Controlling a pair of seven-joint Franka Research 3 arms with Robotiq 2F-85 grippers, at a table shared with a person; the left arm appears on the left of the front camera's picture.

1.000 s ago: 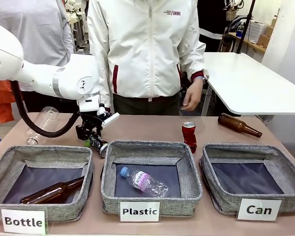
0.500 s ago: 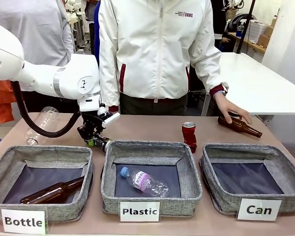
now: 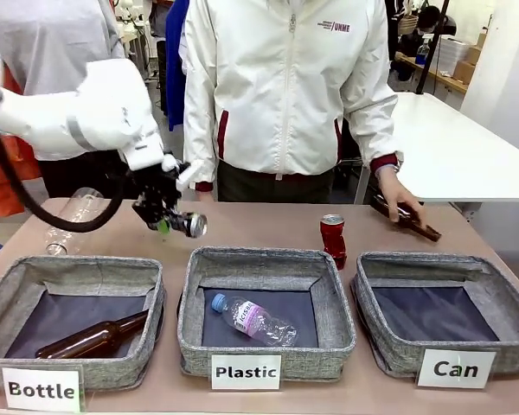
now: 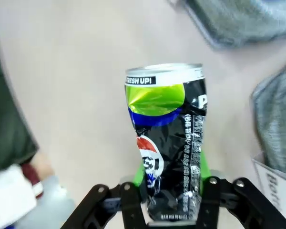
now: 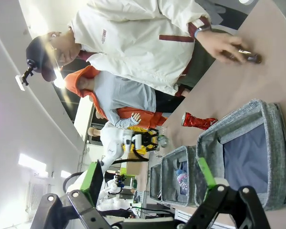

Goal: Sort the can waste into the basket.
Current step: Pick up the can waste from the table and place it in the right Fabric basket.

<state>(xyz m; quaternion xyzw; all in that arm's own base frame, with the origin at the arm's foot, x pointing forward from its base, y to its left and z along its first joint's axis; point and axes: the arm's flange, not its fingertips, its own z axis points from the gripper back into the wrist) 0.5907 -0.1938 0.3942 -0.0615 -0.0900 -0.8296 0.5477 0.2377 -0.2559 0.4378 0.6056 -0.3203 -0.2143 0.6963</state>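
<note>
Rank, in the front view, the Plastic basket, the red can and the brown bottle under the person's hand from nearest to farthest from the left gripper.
1. Plastic basket: just below the left gripper, toward the front.
2. Red can: upright at mid-table, to the right.
3. Brown bottle: far right, under the person's hand.

L claw (image 3: 169,218) now clamped on dark can (image 3: 190,225) & raised, so can hangs clear of the surface (image 3: 268,232), silver end twd camera. Person's hand (image 3: 403,197) has come down onto brown bottle (image 3: 414,225), grasping it.
</note>
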